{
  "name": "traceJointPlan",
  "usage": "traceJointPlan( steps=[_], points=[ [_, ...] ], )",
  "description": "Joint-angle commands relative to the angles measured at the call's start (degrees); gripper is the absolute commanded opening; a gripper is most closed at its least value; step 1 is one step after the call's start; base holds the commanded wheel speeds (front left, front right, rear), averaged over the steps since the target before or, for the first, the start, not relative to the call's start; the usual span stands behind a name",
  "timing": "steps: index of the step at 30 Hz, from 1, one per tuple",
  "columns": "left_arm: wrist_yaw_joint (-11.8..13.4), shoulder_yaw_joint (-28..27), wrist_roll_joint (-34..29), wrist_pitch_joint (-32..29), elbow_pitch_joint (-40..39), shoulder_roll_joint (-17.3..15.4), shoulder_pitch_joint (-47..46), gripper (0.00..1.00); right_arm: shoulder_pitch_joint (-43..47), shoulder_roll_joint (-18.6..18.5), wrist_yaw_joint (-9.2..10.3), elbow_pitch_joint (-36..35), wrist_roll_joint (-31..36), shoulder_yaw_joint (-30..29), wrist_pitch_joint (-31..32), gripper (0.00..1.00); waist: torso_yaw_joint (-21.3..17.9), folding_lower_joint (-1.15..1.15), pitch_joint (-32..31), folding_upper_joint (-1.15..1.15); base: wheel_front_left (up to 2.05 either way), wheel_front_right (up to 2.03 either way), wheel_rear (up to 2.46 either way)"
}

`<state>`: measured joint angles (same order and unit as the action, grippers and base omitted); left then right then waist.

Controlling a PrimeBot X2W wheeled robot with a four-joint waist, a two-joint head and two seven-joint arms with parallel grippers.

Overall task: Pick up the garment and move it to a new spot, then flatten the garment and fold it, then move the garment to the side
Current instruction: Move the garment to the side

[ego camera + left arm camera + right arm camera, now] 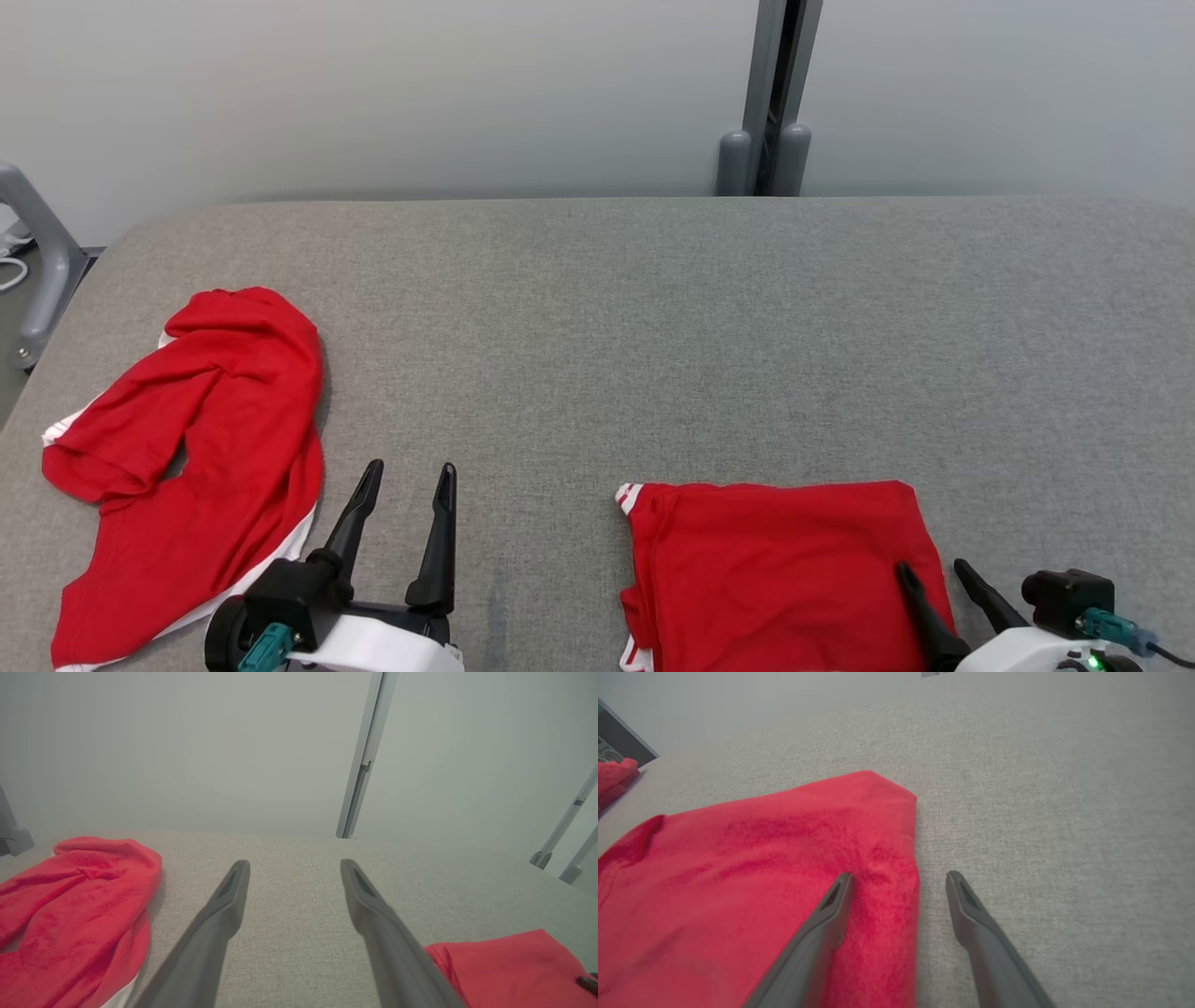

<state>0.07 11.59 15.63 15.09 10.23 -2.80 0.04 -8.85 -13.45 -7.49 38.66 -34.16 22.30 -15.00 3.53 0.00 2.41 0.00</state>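
Its right edge flanked by the fingers of the released right claw (931, 564), the folded garment (784, 569) is judged ready to be gripped and moved aside.

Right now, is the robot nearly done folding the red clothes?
About halfway, it seems. Done: one folded red garment lies as a neat rectangle on the grey table. In hand: nothing is held; the right fingers stand open astride its right edge, perhaps about to shift it aside. Left: the crumpled red garment lies bunched up, with the open left fingers beside it, not touching.
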Motion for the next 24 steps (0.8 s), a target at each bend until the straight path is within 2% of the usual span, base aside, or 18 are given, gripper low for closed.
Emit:
traceJointPlan(
  steps=[1,8,9,10,11,18,24],
  points=[
    [-0.1,-0.2,-0.4,0.0,0.1,-0.2,-0.6,1.0,-0.7,-0.5,0.0,0.9,-0.7,0.5,-0.3,1.0,0.2,0.0,0.1,0.0,0.0,0.0,0.0],
    [-0.3,-0.3,-0.7,0.0,0.2,-0.2,-1.0,1.0,-3.4,-0.6,0.0,4.5,-4.7,5.7,-0.2,1.0,0.6,0.0,0.7,0.0,0.0,0.0,0.0],
    [-0.3,-0.4,-0.7,0.0,0.2,-0.2,-1.0,1.0,-3.7,-0.7,0.0,4.7,-5.2,6.4,-0.2,0.48,0.6,0.0,0.7,0.0,0.0,0.0,0.0],
    [-0.3,-0.4,-0.7,0.0,0.2,-0.2,-1.0,1.0,-4.0,-0.9,0.0,4.8,-5.6,7.0,-0.2,0.32,0.6,0.0,0.7,0.0,0.0,0.0,0.0],
    [-0.3,-0.4,-0.8,0.0,0.2,-0.2,-1.0,1.0,-4.4,-1.1,0.0,4.7,-5.8,7.5,-0.2,0.0,0.5,0.0,0.8,0.0,0.0,0.0,0.0],
    [-0.4,-0.3,-0.9,0.0,-0.3,-0.2,-1.4,1.0,-6.3,-3.1,0.02,4.6,-3.3,8.3,-0.2,0.0,-0.5,0.0,1.5,0.0,0.0,0.0,0.0],
    [-1.0,0.4,-1.8,0.0,-1.0,-0.2,-2.3,1.0,-9.1,-5.7,0.02,3.5,0.5,9.0,-0.2,0.0,-2.8,0.0,3.6,0.0,0.0,0.0,0.0]
  ],
)
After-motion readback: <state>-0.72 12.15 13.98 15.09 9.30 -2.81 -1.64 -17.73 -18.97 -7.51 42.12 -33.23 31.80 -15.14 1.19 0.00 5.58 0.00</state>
